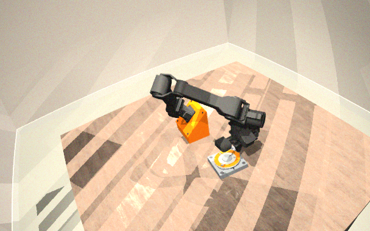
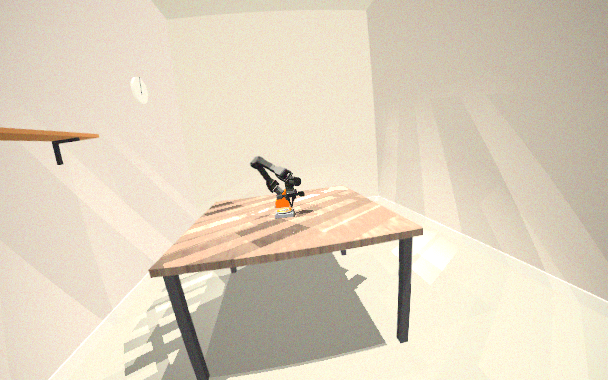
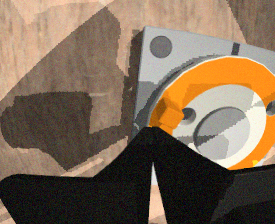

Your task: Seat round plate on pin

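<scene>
Wooden table with patchy light and shadow, pale walls around. Grey square base sits near table centre, just in front of the arm's orange mount. Round plate, white with an orange ring, is on the base with the grey post up through its middle. Small dark holes visible in the ring; pin isn't discernible from wrist view, and whether the plate is tilted or flat is hard to call. Arm reaches over and down; gripper is clenched with only a thin sliver between the fingers, nothing in it. Tips are at the plate's near-left rim in wrist view, probably touching or just above it. Top view shows the gripper over the plate's far edge.
</scene>
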You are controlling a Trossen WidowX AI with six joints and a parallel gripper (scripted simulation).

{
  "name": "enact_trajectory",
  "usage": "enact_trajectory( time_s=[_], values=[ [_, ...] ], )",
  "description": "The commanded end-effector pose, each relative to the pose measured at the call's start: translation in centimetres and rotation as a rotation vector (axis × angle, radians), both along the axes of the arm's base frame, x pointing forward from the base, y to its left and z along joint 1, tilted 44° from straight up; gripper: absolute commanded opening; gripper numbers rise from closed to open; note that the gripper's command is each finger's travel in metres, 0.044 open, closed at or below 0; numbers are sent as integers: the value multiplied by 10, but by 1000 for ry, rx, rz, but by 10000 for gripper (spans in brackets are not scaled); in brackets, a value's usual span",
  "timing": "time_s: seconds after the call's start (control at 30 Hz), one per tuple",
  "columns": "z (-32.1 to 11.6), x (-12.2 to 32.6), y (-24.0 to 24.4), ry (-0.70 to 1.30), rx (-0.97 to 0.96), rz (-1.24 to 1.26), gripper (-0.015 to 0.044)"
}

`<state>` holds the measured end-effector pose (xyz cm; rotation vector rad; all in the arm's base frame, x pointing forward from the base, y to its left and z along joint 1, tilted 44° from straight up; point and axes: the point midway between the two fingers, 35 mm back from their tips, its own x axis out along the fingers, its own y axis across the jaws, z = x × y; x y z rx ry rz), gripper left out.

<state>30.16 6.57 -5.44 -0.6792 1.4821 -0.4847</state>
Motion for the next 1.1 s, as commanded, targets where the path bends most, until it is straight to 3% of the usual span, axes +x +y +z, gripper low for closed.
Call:
enact_trajectory(
  time_s=[0.0, 1.07],
  values=[
    [-1, 6, -2, 4, -5, -1, 0],
    [14, 38, -16, 2, -6, -1, 0]
  ],
)
